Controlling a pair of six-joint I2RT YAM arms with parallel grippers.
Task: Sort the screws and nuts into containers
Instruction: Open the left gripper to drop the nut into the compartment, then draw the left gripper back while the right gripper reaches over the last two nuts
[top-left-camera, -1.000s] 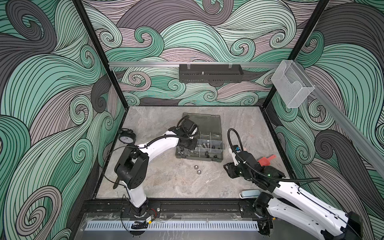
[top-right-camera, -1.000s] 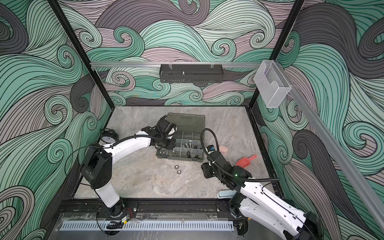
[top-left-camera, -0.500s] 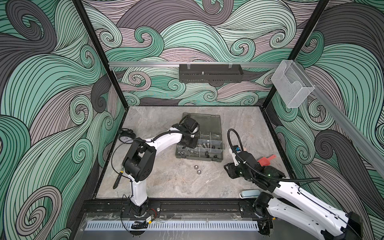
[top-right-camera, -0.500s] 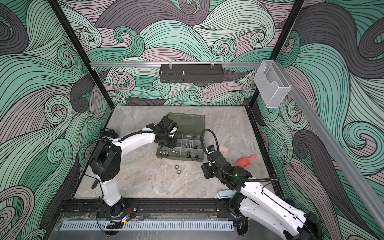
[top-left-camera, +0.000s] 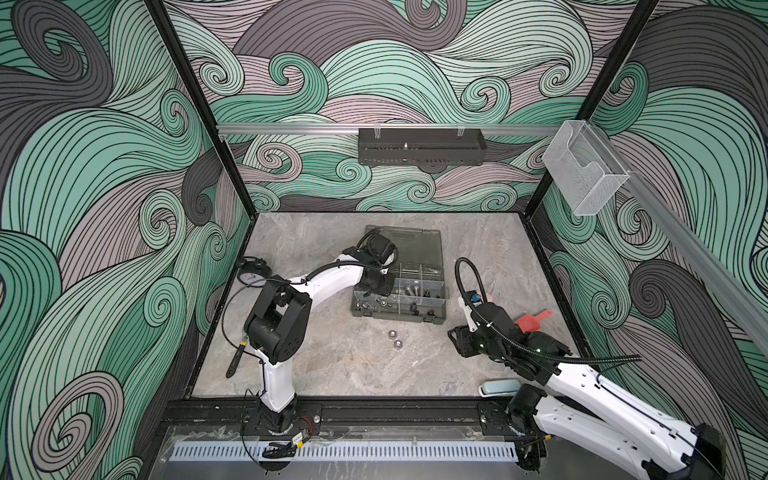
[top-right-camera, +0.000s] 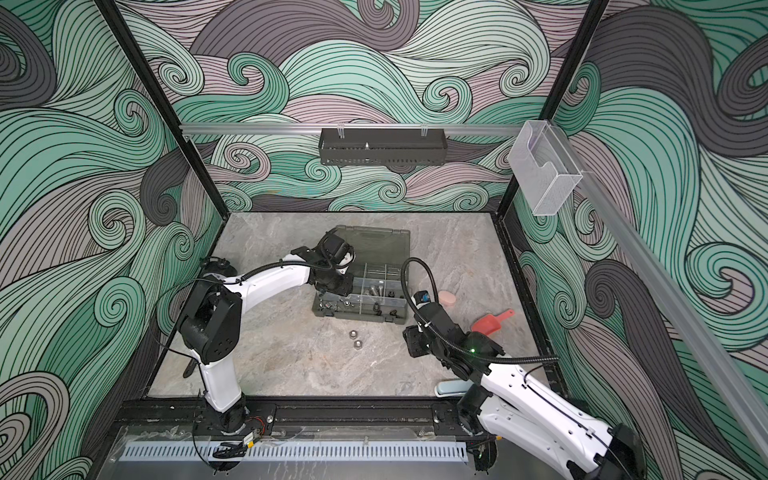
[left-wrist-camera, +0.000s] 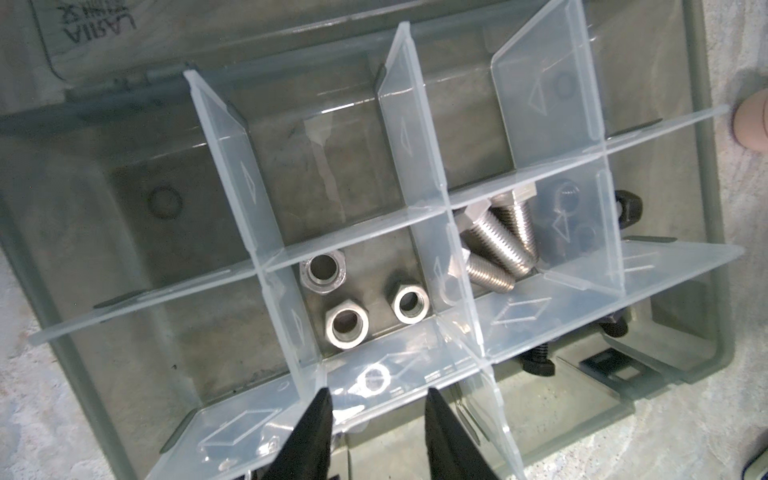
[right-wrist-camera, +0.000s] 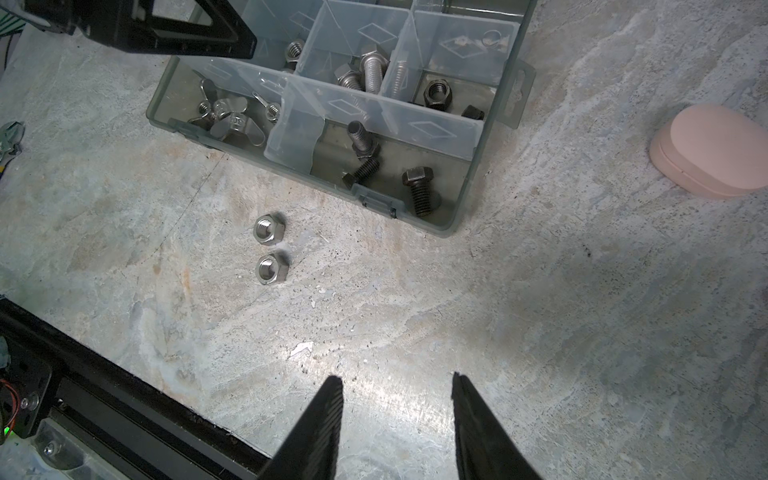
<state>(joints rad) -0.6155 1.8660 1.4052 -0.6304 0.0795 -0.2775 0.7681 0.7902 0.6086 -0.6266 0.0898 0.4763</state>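
A: Left tool?
B: Left tool (left-wrist-camera: 378, 395) is over the open organizer case (top-left-camera: 419, 245). Jaws parted a modest gap, nothing between them. Tips sit right above a clear divider (left-wrist-camera: 561, 299).
A: What's near it?
B: Just beyond the tips there's a compartment with three silver nuts (left-wrist-camera: 347, 326), lying flat. The next compartment along holds silver screws (left-wrist-camera: 494, 239), piled against each other.
A: Right tool?
B: Right tool (right-wrist-camera: 395, 378) is over bare tabletop (right-wrist-camera: 540, 311), well apart from the case. Jaws stand apart by a similar gap, empty.
A: Anything unsorted?
B: Two loose nuts (right-wrist-camera: 269, 227), silver, flat on the tabletop just beside each other. They're ahead of the right tool and off to one side, near the case's front wall.
A: Rest of the case?
B: In the front-row compartment nearest the right tool, black screws (right-wrist-camera: 419, 187). A black nut (right-wrist-camera: 437, 94) is in the compartment behind that. Wing nuts (right-wrist-camera: 224, 120) are at the other end of the front row, by the left tool.
A: Clutter?
B: Pink oval thing (right-wrist-camera: 715, 153) beside the case, red scoop (top-left-camera: 532, 322) next to the right arm.
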